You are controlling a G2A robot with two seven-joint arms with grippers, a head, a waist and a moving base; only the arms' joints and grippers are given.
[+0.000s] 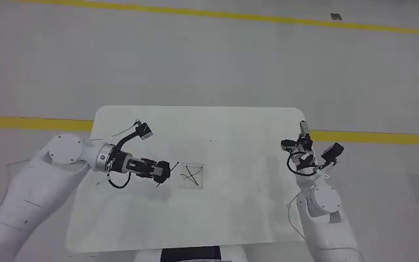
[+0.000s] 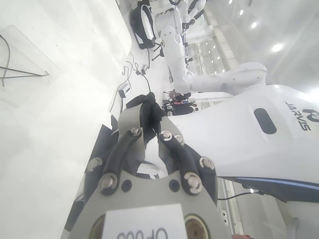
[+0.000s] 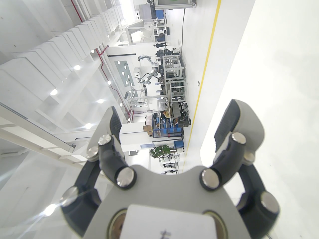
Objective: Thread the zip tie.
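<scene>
Over the table's (image 1: 229, 131) left half the left gripper (image 2: 149, 105) clamps a black zip tie (image 1: 175, 165), the right gripper (image 3: 174, 120) gapes empty at the right edge; threading looks unstarted.

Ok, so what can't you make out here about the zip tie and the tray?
Zip tie in the left gripper: its head and tail ends are too small in the top view, and the fingers cover it in the left wrist view.
Whether it is threaded: cannot tell, for the same reasons.
Loose ties in the clear tray: count unclear. They are tiny and crossed in the top view, and cut off by the picture's edge in the left wrist view.
</scene>
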